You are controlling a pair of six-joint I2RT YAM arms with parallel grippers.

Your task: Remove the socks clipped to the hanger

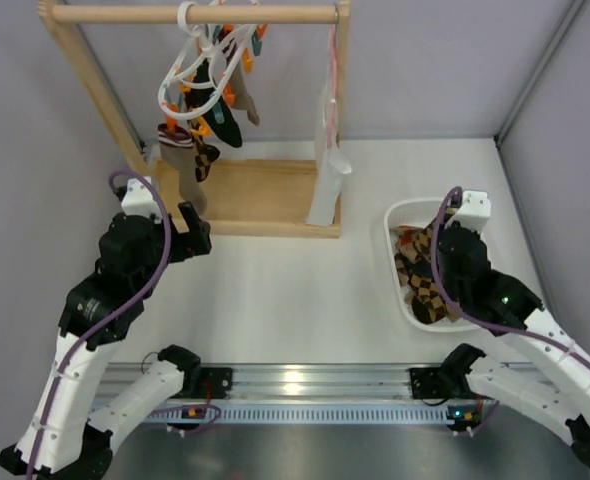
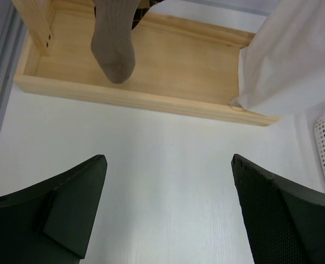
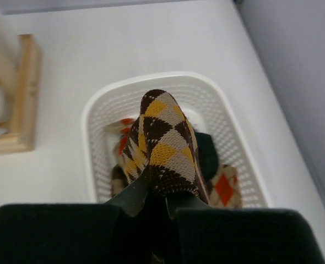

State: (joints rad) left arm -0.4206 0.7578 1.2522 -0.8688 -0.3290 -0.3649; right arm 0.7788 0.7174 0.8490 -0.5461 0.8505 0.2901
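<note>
The white ring hanger [image 1: 197, 72] with orange and teal clips hangs by its hook from the wooden rail. A black sock [image 1: 225, 122], a diamond-checked sock [image 1: 206, 157] and a brown sock [image 1: 182, 172] still hang from it. The brown sock's toe [image 2: 114, 47] dangles over the frame's base, ahead of my left gripper [image 2: 168, 203], which is open and empty high over the table [image 1: 192, 237]. My right gripper [image 3: 157, 199] is shut on a brown-and-tan checked sock [image 3: 162, 144] and holds it over the white basket [image 3: 94, 113].
The wooden rail frame [image 1: 265, 195] stands at the back, with a white cloth on a pink strap [image 1: 327, 170] hanging at its right. The basket [image 1: 403, 213] at the right holds several socks. Grey walls close in both sides.
</note>
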